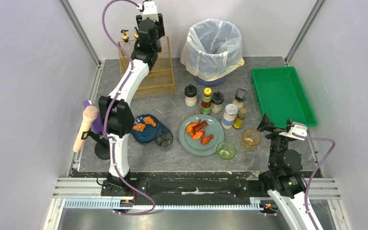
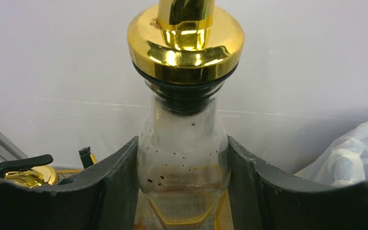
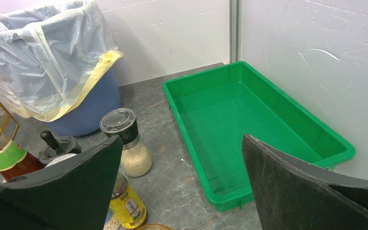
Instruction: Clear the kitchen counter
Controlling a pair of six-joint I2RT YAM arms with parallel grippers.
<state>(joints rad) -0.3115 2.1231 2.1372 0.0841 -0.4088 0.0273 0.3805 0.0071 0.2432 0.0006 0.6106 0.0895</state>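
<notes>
Left fingers point(image 2: 117, 191) clamped on gold-capped glass bottle point(image 2: 182, 153) at far end of wire rack point(image 1: 160, 79). Right fingers point(image 3: 67, 187) were wide, empty, above surface point(image 3: 172, 187); green tray point(image 3: 249, 120) right, spice jar point(image 3: 127, 143) left.

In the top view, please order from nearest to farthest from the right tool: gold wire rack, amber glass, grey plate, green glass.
1. Amber glass, just left of the right tool.
2. Green glass, further left, near edge.
3. Grey plate, in the middle.
4. Gold wire rack, far left corner.
</notes>
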